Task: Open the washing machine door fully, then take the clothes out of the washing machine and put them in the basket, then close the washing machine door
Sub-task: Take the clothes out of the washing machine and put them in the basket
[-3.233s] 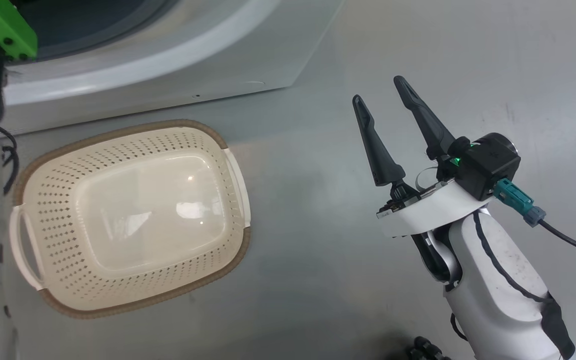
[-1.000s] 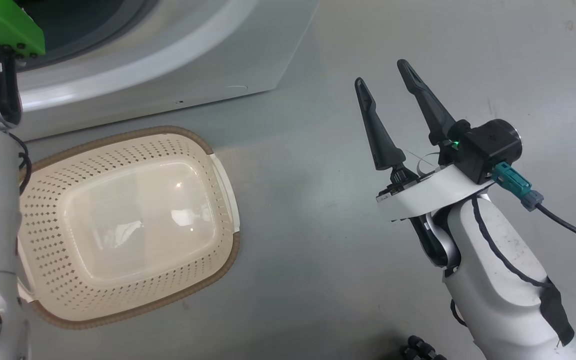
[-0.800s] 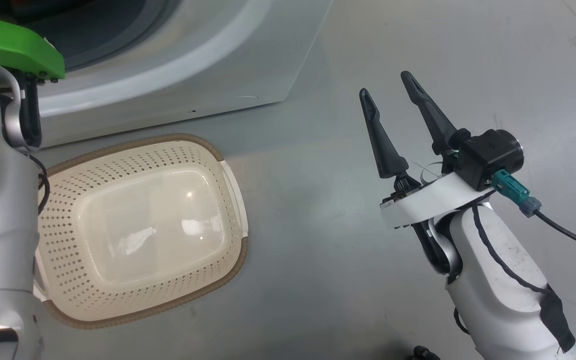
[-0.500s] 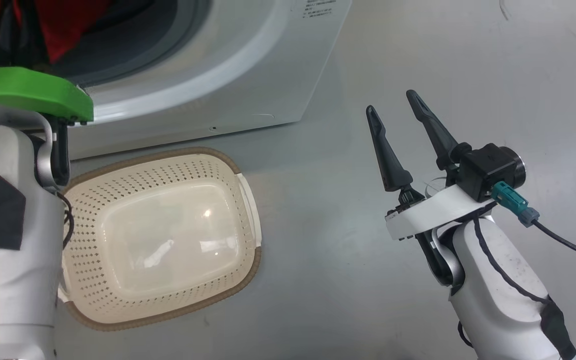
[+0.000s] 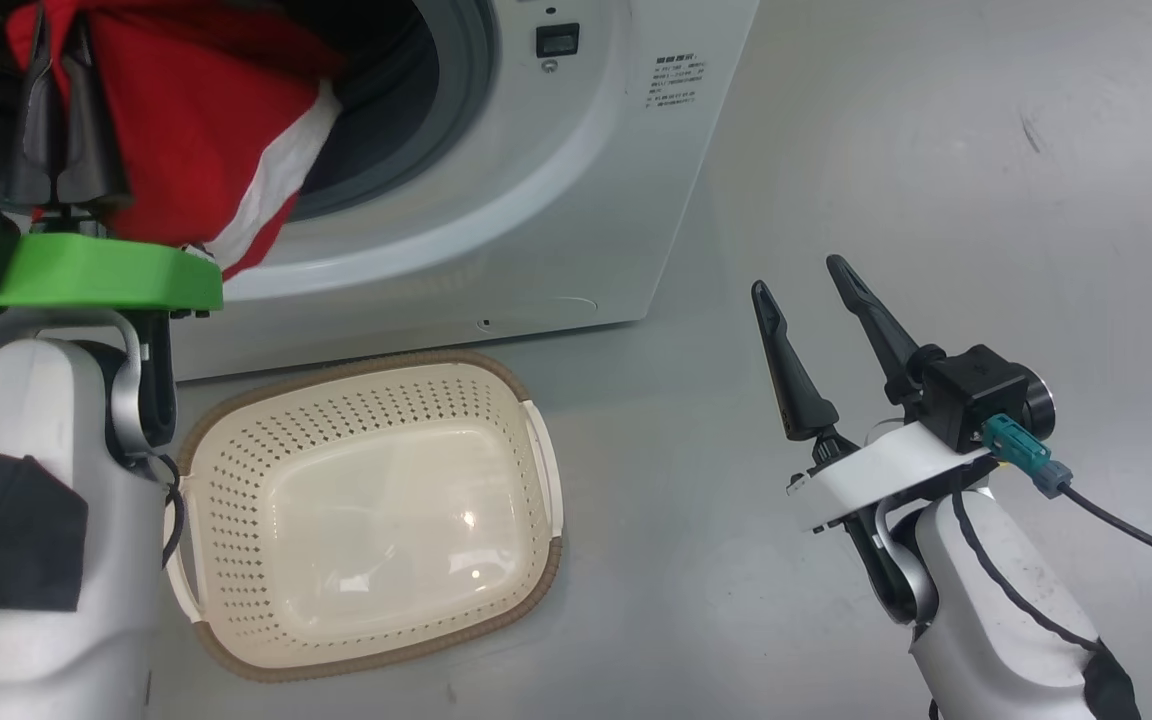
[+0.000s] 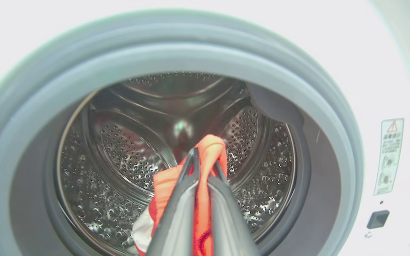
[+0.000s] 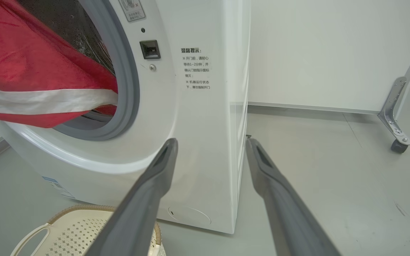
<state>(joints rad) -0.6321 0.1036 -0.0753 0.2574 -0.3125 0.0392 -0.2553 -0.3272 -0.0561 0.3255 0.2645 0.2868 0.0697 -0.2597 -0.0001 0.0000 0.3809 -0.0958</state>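
Left hand [image 5: 64, 60] clenched on the clothes [image 5: 186, 120]: a red jersey with a white stripe, held at the mouth of the washing machine [image 5: 556, 180]. The cloth hangs out over the grey gasket [image 7: 128, 81], with the steel drum [image 6: 119, 149] behind it. Right hand [image 5: 796, 275] released, fingers apart, holding nothing, above the grey floor [image 5: 696, 600] and well apart from the machine. Basket [image 5: 386, 358] sits on the floor just in front of the machine, with nothing in it. On the front panel, the printed text [image 7: 195, 69] is headed 温馨提示, with small Chinese lines under it. A warning sticker [image 6: 389, 156] shows a triangle. The blue label [image 7: 53, 181] is low on the front and unreadable.
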